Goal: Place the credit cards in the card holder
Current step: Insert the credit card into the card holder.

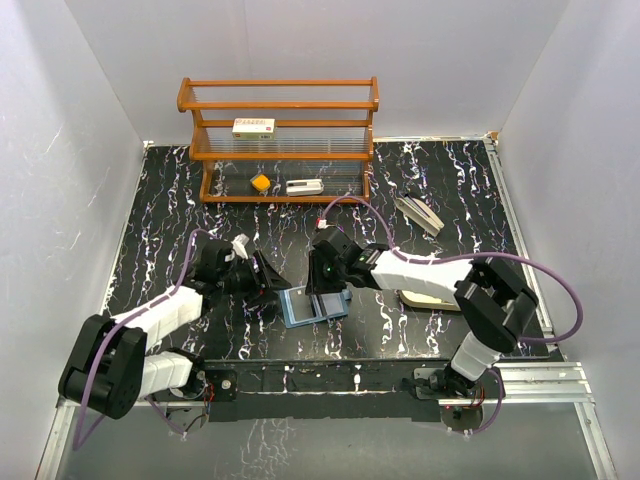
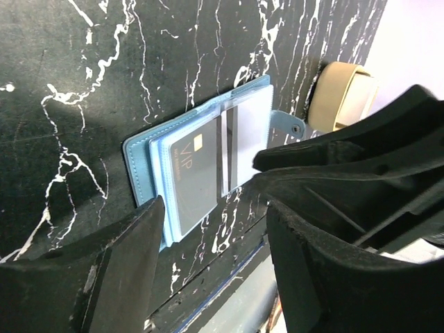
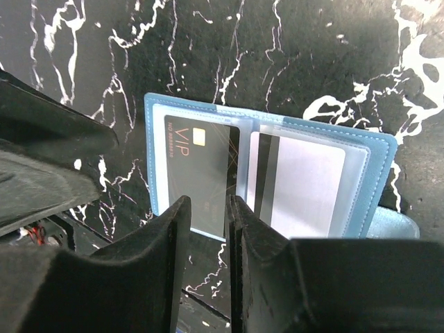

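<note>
On the black marble desk (image 1: 170, 215), the blue card holder (image 1: 312, 305) lies open near the middle of the near edge.
Left gripper (image 2: 211, 208) gapes released beside it; right gripper (image 3: 209, 208) hangs over it, jaws narrow, its grasp impossible to tell; black VIP card (image 3: 198, 173) and pale card (image 3: 305, 184) sit sleeved inside.

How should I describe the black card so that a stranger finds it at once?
On the black marbled table, in front of the wooden rack, lies an open blue card holder. The black card sits in one of its clear pockets; unlike the pale grey card beside it, it bears gold VIP lettering and a small gold chip.
</note>
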Controlling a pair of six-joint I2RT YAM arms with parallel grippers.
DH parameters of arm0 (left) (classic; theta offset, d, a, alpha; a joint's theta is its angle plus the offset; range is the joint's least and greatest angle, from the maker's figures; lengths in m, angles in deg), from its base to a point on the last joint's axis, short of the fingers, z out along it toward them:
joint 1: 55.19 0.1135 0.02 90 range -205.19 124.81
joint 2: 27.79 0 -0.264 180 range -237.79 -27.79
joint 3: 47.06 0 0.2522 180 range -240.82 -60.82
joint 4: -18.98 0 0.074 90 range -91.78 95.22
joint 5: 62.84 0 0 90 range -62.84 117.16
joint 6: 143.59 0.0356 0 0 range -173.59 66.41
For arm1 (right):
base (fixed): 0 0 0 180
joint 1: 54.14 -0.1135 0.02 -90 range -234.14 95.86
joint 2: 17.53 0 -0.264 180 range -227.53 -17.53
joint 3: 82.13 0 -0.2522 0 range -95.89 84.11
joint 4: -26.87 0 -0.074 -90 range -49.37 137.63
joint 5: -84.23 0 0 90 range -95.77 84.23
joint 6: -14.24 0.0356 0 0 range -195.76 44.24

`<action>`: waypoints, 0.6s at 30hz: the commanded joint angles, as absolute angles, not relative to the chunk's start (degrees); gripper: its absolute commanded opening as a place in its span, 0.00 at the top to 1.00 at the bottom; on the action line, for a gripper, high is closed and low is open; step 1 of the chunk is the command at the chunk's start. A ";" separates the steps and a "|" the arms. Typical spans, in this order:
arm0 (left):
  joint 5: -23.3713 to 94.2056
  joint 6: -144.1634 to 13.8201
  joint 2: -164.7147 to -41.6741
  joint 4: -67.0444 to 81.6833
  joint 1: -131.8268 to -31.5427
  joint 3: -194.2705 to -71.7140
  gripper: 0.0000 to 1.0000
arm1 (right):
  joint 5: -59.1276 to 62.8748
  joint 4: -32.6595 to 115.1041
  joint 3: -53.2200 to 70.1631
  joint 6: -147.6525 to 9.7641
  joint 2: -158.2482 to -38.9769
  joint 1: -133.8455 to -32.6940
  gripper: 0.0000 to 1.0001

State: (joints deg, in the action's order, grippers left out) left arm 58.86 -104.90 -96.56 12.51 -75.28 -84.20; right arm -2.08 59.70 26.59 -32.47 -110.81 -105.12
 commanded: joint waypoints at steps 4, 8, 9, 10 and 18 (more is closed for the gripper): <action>65.44 -110.81 -98.90 23.22 -75.42 -81.42 0.39 | 0.35 55.97 26.45 -34.12 -112.88 -105.20 0.79; 67.29 -112.77 -100.94 28.18 -75.41 -79.97 0.38 | 2.40 53.73 28.41 -34.02 -114.82 -105.21 0.84; 67.72 -113.43 -101.20 29.55 -75.48 -79.76 0.38 | 2.86 53.43 28.68 -34.00 -115.29 -105.21 0.85; 68.11 -114.00 -101.37 30.73 -75.50 -79.37 0.38 | 2.58 53.49 29.04 -33.65 -115.80 -105.16 0.87; 67.94 -113.36 -103.06 31.80 -75.50 -78.75 0.38 | 1.14 51.40 33.22 -31.94 -116.48 -105.20 1.00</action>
State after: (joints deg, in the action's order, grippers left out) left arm 66.23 -113.23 -102.53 29.40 -75.28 -79.15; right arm 2.13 53.42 30.72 -32.23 -115.99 -104.99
